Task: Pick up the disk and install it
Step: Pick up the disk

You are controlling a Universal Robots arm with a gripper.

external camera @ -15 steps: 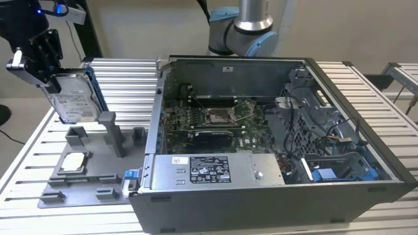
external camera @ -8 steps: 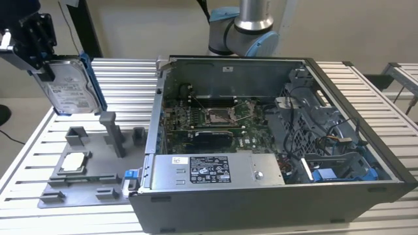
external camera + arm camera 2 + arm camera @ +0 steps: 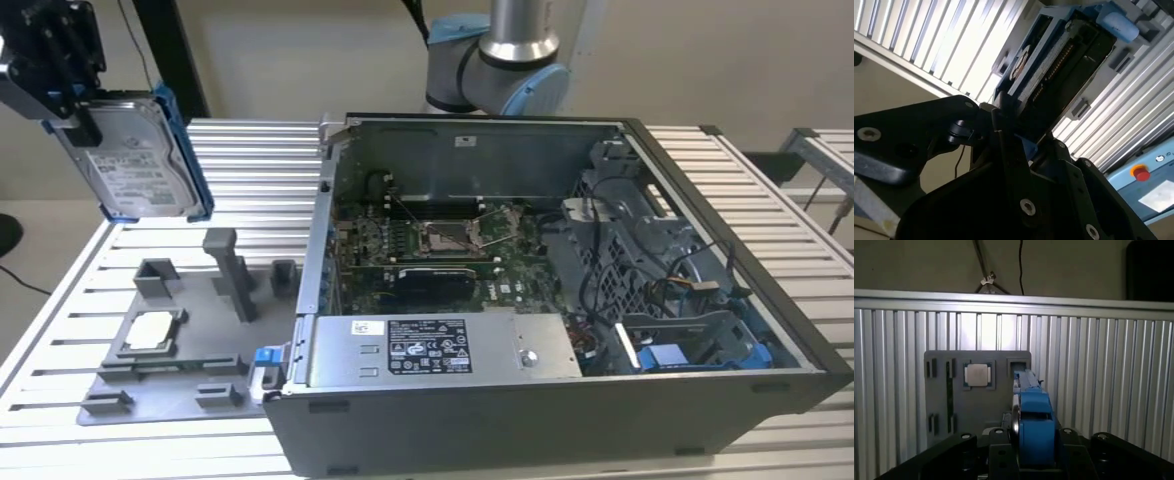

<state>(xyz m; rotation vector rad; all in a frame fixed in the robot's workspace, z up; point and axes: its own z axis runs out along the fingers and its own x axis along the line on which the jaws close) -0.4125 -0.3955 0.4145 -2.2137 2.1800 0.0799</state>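
hand [image 3: 76, 108] cropped at edge, disk [image 3: 136, 160] corner covered

Exterior view: set high, across the slatted table [image 3: 240, 160] from the arm's base [image 3: 501, 60], angled down. Wide enough to take in the whole open computer case [image 3: 534, 430] and the grey fixture plate [image 3: 187, 365] on the exterior view's left.

First wrist view: behind the gripper [image 3: 1034, 447], facing down at slats and the same plate [image 3: 979, 405]. The disk [image 3: 1034, 435] is edge-on, close in the foreground.

Second wrist view: tight against the gripper's black body, tilted, sighting along the disk's [image 3: 1064, 60] connector end to the slats.

All three share disk and table.
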